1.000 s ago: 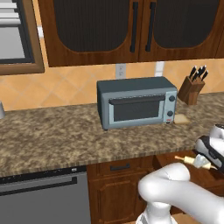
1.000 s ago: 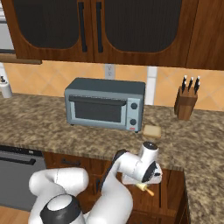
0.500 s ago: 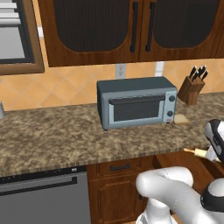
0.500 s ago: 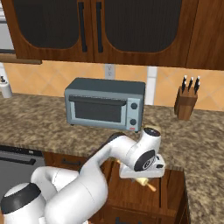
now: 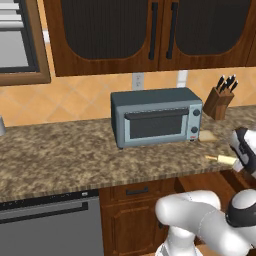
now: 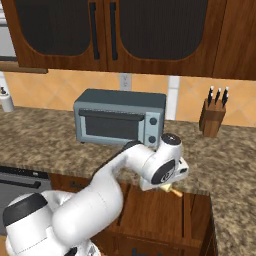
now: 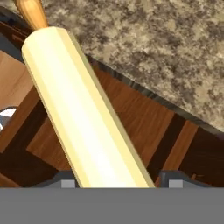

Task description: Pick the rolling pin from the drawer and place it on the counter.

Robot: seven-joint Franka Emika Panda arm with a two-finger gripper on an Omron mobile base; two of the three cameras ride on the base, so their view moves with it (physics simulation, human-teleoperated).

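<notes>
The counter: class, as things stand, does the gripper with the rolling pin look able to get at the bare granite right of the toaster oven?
Probably yes. The gripper holds the rolling pin above the open drawer, beside the counter edge, with bare granite close by.

White arm's two-finger gripper (image 6: pixel 166 186) holds pale wooden rolling pin (image 6: pixel 173 191) above open reddish-brown drawer (image 6: pixel 165 215), grey toaster oven (image 6: pixel 120 117) at 11 o'clock.

Both base views look forward and down at the toaster oven (image 5: pixel 157 116) (image 6: pixel 120 122) on the counter (image 5: pixel 75 152) (image 6: pixel 45 137), one from in front and left of it, the other from in front and right, sharing oven, counter and knife block (image 5: pixel 218 100) (image 6: pixel 212 116). The hand view sits very close, right of the oven, facing down over the counter (image 7: pixel 162 43) edge and the open drawer (image 7: pixel 144 120).
</notes>
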